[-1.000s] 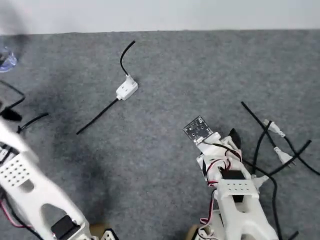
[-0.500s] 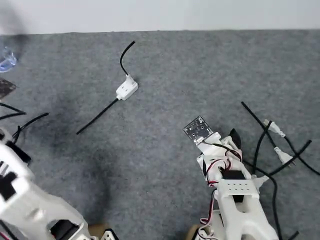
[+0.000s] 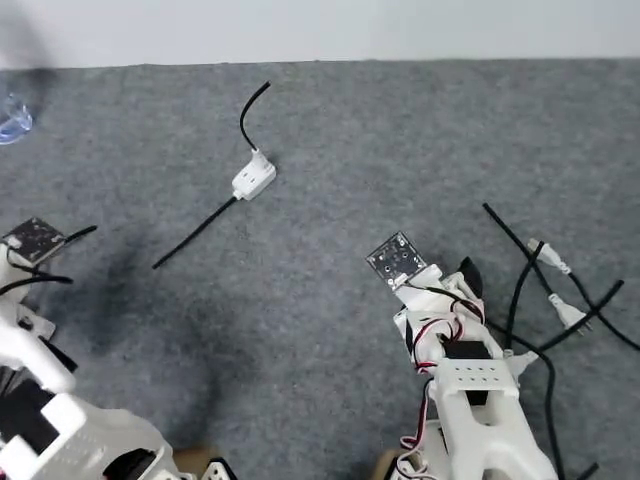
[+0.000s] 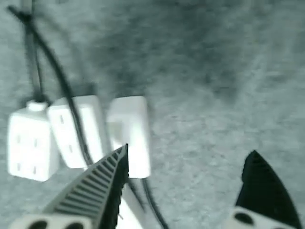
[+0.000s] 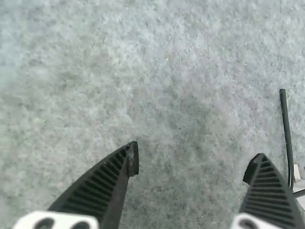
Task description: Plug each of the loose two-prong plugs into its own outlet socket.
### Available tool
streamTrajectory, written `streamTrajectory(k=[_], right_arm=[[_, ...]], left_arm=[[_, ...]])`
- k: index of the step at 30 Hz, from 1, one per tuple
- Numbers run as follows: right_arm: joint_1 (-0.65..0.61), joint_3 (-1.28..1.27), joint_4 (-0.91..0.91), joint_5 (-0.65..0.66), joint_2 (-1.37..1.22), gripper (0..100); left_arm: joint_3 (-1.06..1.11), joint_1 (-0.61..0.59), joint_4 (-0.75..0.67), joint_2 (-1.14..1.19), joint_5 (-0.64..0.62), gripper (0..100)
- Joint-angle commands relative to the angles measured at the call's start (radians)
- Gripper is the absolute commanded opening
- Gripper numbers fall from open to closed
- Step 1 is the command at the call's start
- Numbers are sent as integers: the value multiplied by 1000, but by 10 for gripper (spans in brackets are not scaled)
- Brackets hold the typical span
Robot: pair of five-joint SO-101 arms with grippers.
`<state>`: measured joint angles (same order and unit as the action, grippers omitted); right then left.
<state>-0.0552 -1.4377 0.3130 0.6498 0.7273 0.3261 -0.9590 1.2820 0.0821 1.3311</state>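
Two arms sit low in the high view. The left arm (image 3: 60, 430), at the lower left, has swung round since a second ago. Its small camera board (image 3: 30, 238) is now at the left edge. The right arm (image 3: 470, 385), at the lower right, has not moved. One white outlet socket (image 3: 253, 178) lies in the upper middle. The loose two-prong plugs (image 3: 548, 257) lie at the right edge among black cords, well apart from it. I think no plug has been picked up yet.

From the left wrist, the left claw (image 4: 186, 176) is wide open and holds nothing. Three white socket blocks (image 4: 71, 131) lie side by side near it. I think the swing brought this arm over them.

From the right wrist, the right claw (image 5: 195, 167) is wide open and holds nothing. A black cord (image 5: 284, 129) lies near one finger.

The floor is grey carpet (image 3: 350, 140). A pale wall (image 3: 320, 30) runs along the top of the high view.
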Motion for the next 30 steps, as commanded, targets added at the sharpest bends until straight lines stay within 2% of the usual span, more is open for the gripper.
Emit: streamTrajectory(k=[1,12,17,20,25,30], right_arm=[[-2,3,-22,11,13,351],[-2,3,-22,11,13,351],[-2,3,-22,11,13,351],[-2,3,-22,11,13,351],[-2,3,-22,11,13,351],[-2,2,-22,11,13,351]], left_arm=[[-7,-9,-48,-52,14,356],[64,-8,-178,46,17,356],[67,-8,-181,83,17,353],[64,-2,-181,83,17,278],[62,17,-183,83,17,15],[62,20,-181,83,17,14]])
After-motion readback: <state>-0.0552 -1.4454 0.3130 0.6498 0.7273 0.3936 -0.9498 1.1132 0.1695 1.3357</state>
